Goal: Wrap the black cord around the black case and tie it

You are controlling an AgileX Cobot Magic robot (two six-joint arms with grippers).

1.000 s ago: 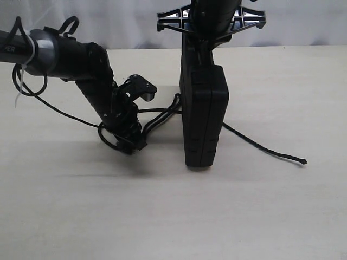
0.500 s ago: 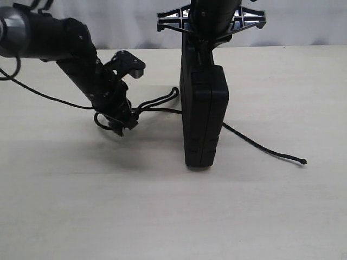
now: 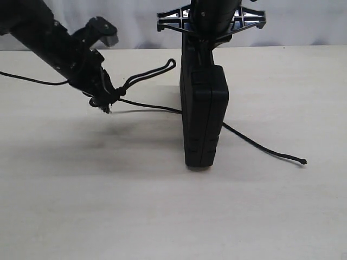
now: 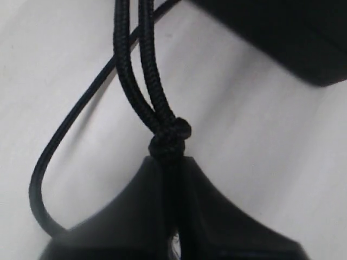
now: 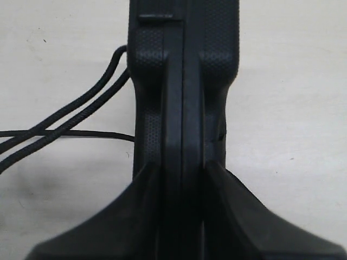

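Exterior view: the black case (image 3: 205,116) is held upright on the counter (image 3: 162,216), clamped directly below the right end effector (image 3: 199,59).

Left wrist view: the black cord (image 4: 123,43) is pinched at its knot by the pressed-together left end effector (image 4: 169,162).

Right wrist view: the case edge is gripped between both fingers (image 5: 119,216).

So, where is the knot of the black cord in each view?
Exterior view: knot left of centre, at the left end effector.
Left wrist view: centre, just before the closed tips.
Right wrist view: not in it; only black cord strands.
Shared landmark: the black case, in all three.
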